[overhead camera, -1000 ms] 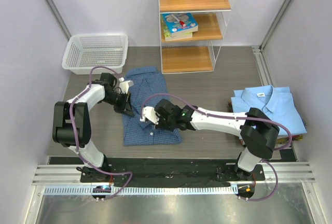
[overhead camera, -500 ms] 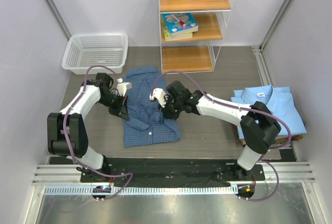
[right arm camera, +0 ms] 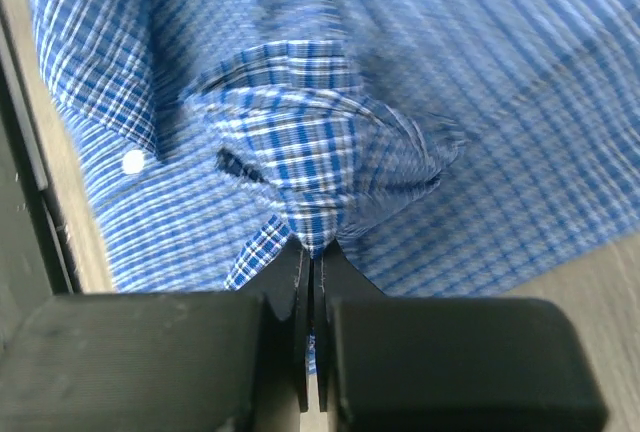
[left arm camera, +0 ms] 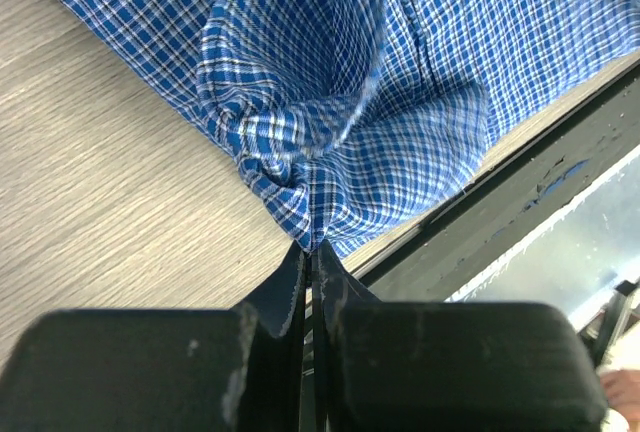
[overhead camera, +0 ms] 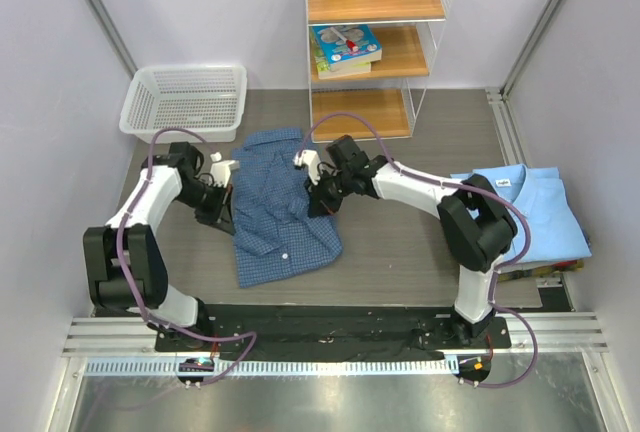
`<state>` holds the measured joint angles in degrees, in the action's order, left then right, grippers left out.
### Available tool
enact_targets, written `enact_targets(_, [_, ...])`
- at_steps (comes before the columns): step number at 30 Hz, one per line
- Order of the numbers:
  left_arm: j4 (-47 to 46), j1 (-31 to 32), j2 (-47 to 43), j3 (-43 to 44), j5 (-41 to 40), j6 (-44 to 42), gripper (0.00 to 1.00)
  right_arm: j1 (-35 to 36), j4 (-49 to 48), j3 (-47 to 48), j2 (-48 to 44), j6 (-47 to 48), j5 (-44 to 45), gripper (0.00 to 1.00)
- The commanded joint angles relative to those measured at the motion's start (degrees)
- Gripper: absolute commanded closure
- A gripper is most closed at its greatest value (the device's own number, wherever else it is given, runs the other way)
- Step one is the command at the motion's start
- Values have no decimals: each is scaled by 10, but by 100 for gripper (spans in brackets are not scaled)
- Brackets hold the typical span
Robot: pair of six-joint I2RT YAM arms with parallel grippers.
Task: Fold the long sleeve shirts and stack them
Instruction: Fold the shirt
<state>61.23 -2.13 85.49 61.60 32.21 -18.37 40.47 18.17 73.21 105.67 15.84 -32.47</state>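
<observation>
While a fold is begun, the checked shirt (overhead camera: 285, 222) is pinched at opposite edges by left gripper (left arm camera: 311, 249) and right gripper (right arm camera: 311, 250); matched releasing is likely needed next.

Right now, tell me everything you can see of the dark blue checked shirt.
The dark blue checked shirt is thin woven cloth in fine blue and white checks, with a white button showing. It lies partly folded and rumpled on the wooden table, in front of the shelf, its near edge slanted. The left gripper is shut on a pinch of its left edge, the right gripper on a pinch at its right side. The cloth bunches up at both pinches.
</observation>
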Motion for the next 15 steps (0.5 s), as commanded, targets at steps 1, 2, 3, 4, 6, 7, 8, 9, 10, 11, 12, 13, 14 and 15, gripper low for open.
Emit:
enact_targets(1, [-16,-14,29,22,-3,28,100,-39,-44,41,44,-55,-69,93])
enact_targets(2, [-25,-18,32,25,1,37,98,-43,-44,43,49,-64,-73,88])
enact_targets(3, [-37,-25,31,27,8,42,88,-46,-43,47,53,-76,-73,76])
enact_targets(4, [-38,-28,29,29,29,42,81,-50,-41,47,57,-86,-73,67])
enact_targets(6, [-38,-28,10,27,43,33,61,-66,-38,38,53,-116,-73,59])
enact_targets(7, [-46,-29,0,23,55,32,58,-72,-38,35,50,-125,-77,53])
enact_targets(8, [-44,-29,-8,19,65,6,56,-85,-35,30,42,-146,-80,52])
enact_targets(9, [-41,-28,-27,12,70,2,51,-89,-34,29,38,-154,-83,49])
enact_targets(10, [-38,-29,-33,8,74,-5,48,-93,-27,29,33,-157,-88,48])
enact_targets(11, [-28,-27,-38,6,80,-20,47,-98,-23,28,30,-169,-91,46])
enact_targets(12, [-21,-24,-42,5,73,-48,45,-100,-20,26,19,-181,-92,44])
enact_targets(13, [-14,-21,-49,4,66,-68,45,-101,-12,26,13,-185,-91,39])
enact_targets(14, [-2,-17,-54,2,57,-84,44,-101,-9,25,8,-189,-92,38])
enact_targets(15, [-1,-10,-59,-3,46,-108,43,-102,-4,20,2,-197,-91,37])
